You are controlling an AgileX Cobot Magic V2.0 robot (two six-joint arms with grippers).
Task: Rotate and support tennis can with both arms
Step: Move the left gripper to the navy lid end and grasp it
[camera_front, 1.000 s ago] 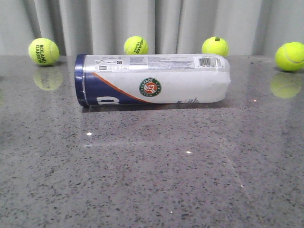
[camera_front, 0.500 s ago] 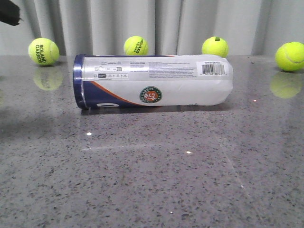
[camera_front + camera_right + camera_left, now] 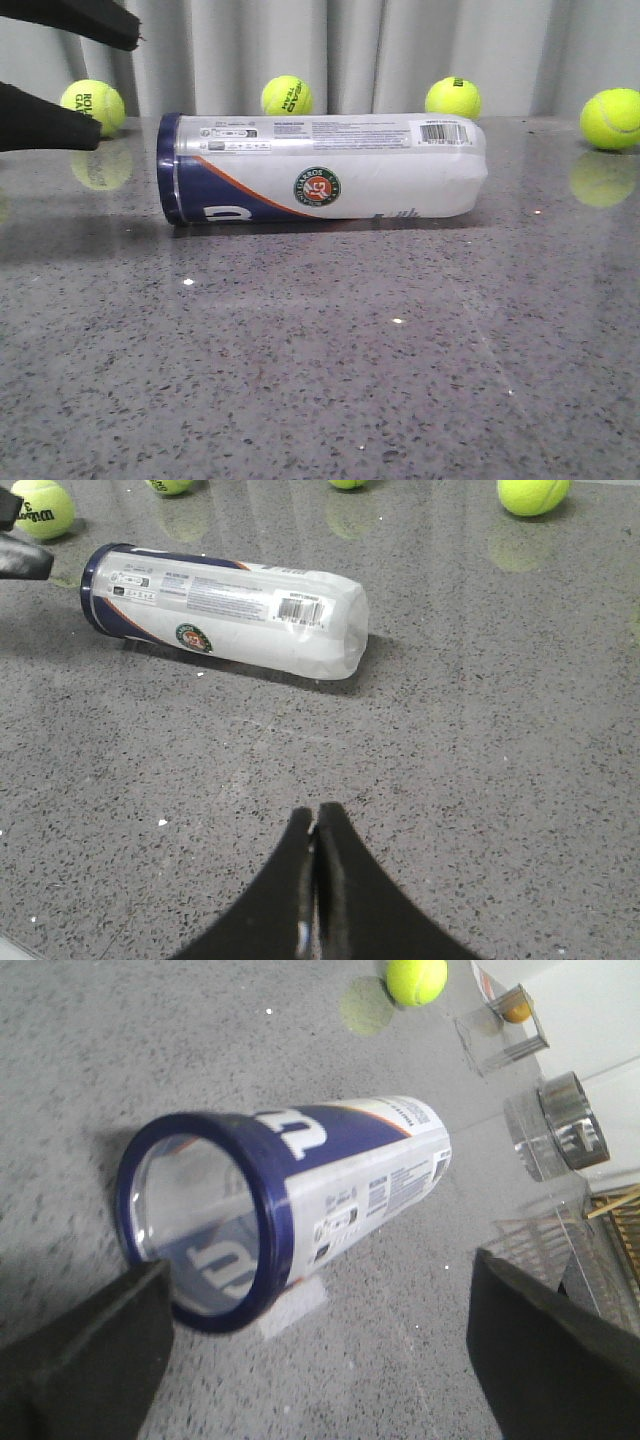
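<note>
The tennis can (image 3: 330, 180) lies on its side on the grey stone table (image 3: 320, 360), navy band to the left, round logo facing the front view, barcode near its right end. My left gripper (image 3: 117, 90) hovers open just left of the navy end, apart from it. In the left wrist view the can's (image 3: 350, 1170) clear blue-rimmed end faces the camera between my left gripper's (image 3: 318, 1300) wide-spread fingers (image 3: 90, 1360). My right gripper (image 3: 315, 815) is shut and empty over bare table, well short of the can (image 3: 230, 610); it is out of the front view.
Several yellow-green tennis balls line the table's back edge by the curtain: one (image 3: 92, 108) partly behind my left fingers, others (image 3: 286, 95), (image 3: 452, 97), (image 3: 610, 118). Clear boxes and a metal cylinder (image 3: 570, 1120) show off to one side in the left wrist view.
My left gripper has come into the front view from the upper left, down to the can's navy end. The can rolled slightly and rolled back.
</note>
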